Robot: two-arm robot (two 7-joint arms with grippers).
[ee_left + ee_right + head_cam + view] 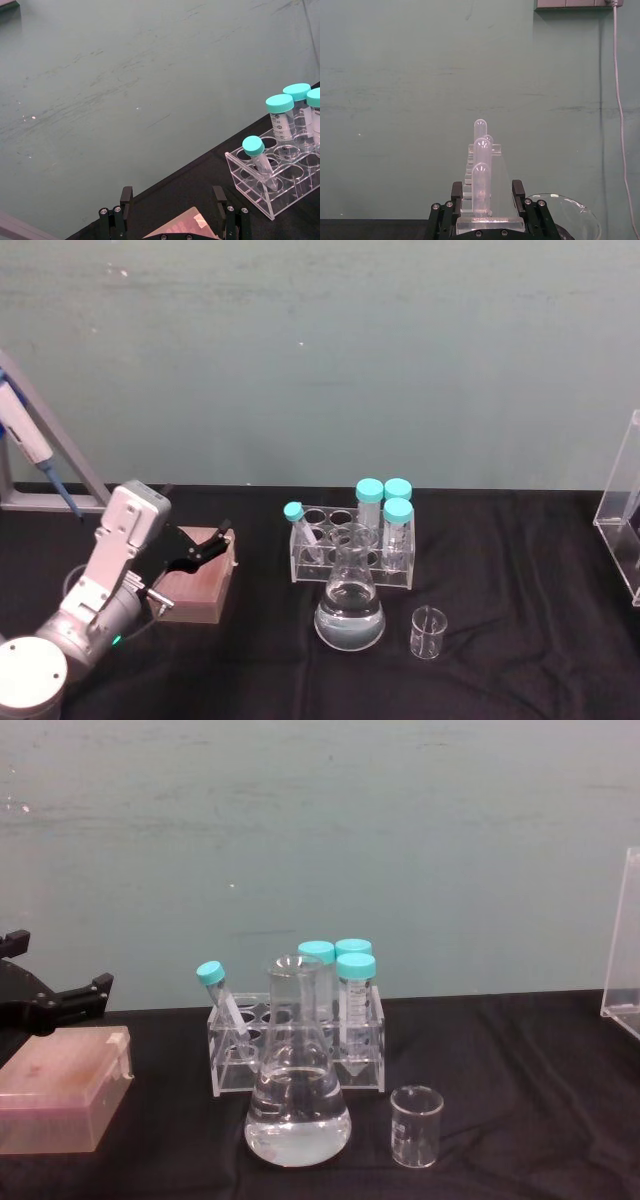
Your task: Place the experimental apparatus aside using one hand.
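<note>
The conical flask (pixel 350 612) with clear liquid stands at the table's front middle, and a small glass beaker (pixel 428 632) sits just to its right. At the far right edge is the clear acrylic stand (pixel 625 510). In the right wrist view its base and clear round-ended tubes sit between the fingers of my right gripper (pixel 487 192), which press on both sides. My left gripper (pixel 205 545) hovers open over a pink box (pixel 195 585) at the left, its fingers (pixel 126 200) spread wider than the box corner (pixel 185 227).
A clear tube rack (pixel 350 545) with teal-capped tubes stands right behind the flask. A blue-and-white pipette (pixel 30 440) hangs on a grey frame at the far left. A round glass rim (pixel 565 215) lies beside the right gripper. Black cloth covers the table.
</note>
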